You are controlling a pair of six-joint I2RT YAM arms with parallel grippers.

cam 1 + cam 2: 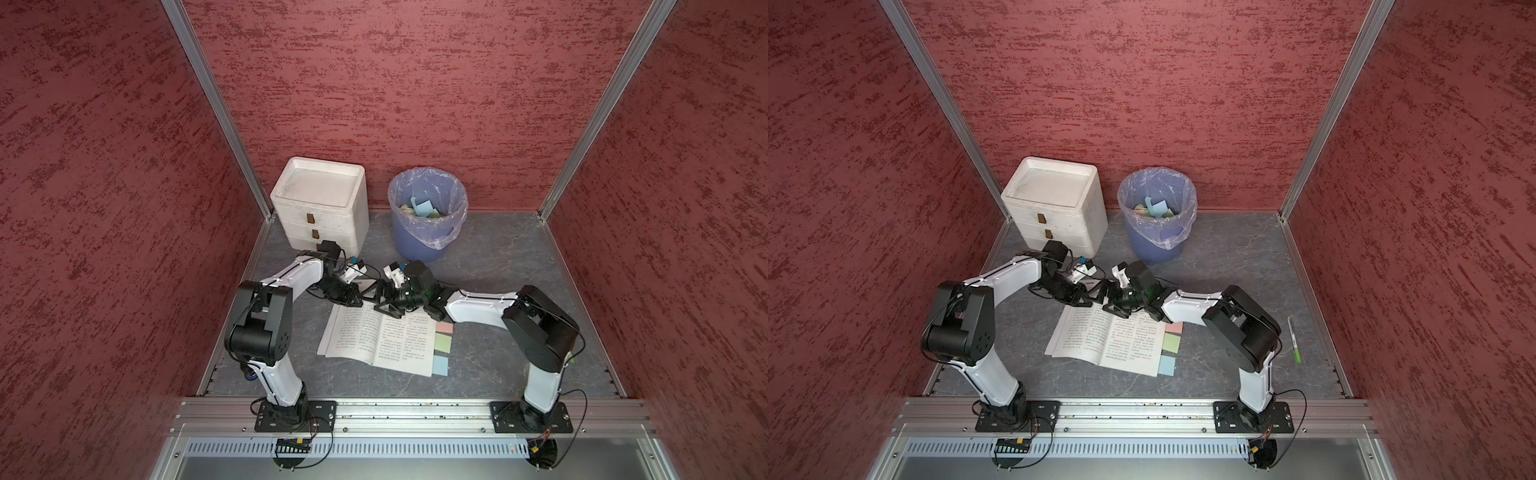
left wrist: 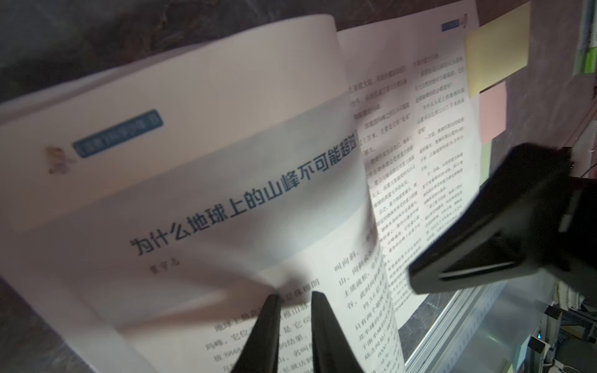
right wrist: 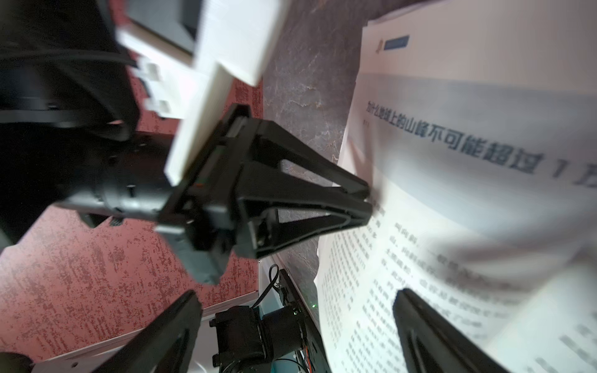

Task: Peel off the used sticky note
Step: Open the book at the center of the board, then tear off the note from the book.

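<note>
- Four square paper notes stick out in a row from the outer edge of the right-hand page: yellow sticky note (image 2: 497,55), pink sticky note (image 1: 444,327), green sticky note (image 1: 442,345) and blue sticky note (image 1: 441,365). I cannot tell which one is used.
- The open white paperback book (image 1: 353,332) lies mid-bench.
- Left gripper (image 2: 295,295): fingers nearly together, at the printed text of a curled white page (image 2: 226,161) headed "为什么地球上的山峰不可能超过".
- Right gripper (image 3: 295,293): fingers spread wide over the book, holding nothing.
- A bag-lined blue plastic bin (image 1: 428,241) stands at the bench's back edge.

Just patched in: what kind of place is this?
Probably a mock study desk inside a robot test cell: red panels on aluminium framing, an open book with sticky notes, a lined bin.
</note>
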